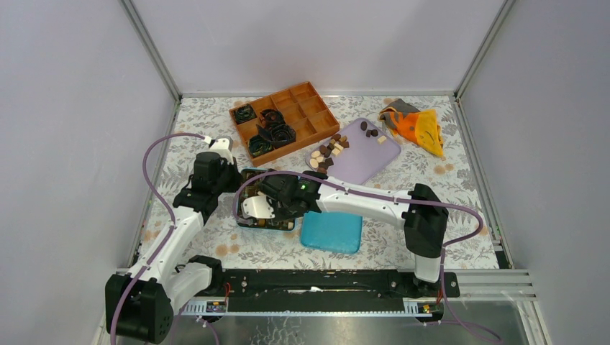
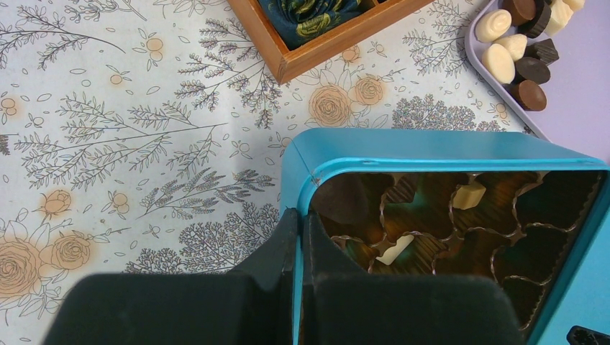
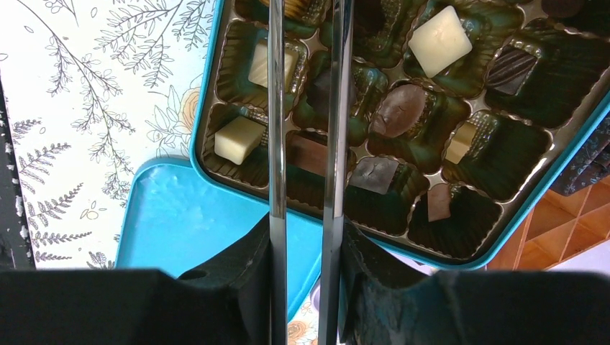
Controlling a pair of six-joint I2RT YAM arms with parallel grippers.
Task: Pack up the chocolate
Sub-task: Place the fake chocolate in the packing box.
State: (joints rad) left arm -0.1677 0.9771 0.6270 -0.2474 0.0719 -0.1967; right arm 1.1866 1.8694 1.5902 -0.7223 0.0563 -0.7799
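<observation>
An open teal tin (image 3: 205, 93) holds a brown plastic tray of hollows with several chocolates in them, among them a cream square (image 3: 439, 41) and a brown oval (image 3: 399, 109). My left gripper (image 2: 301, 215) is shut on the tin's left wall. My right gripper (image 3: 306, 230) is shut on metal tweezers (image 3: 277, 108) that reach over the tin; their tips run out of view. In the top view the right gripper (image 1: 270, 205) covers most of the tin (image 1: 246, 176). More loose chocolates (image 1: 327, 151) lie on a purple tray (image 1: 367, 158).
The tin's teal lid (image 1: 331, 231) lies right of the tin. A wooden divided box (image 1: 309, 108) with black crinkled cups (image 1: 270, 129) stands at the back. An orange and grey cloth (image 1: 417, 126) lies at the back right. Metal frame rails border the table.
</observation>
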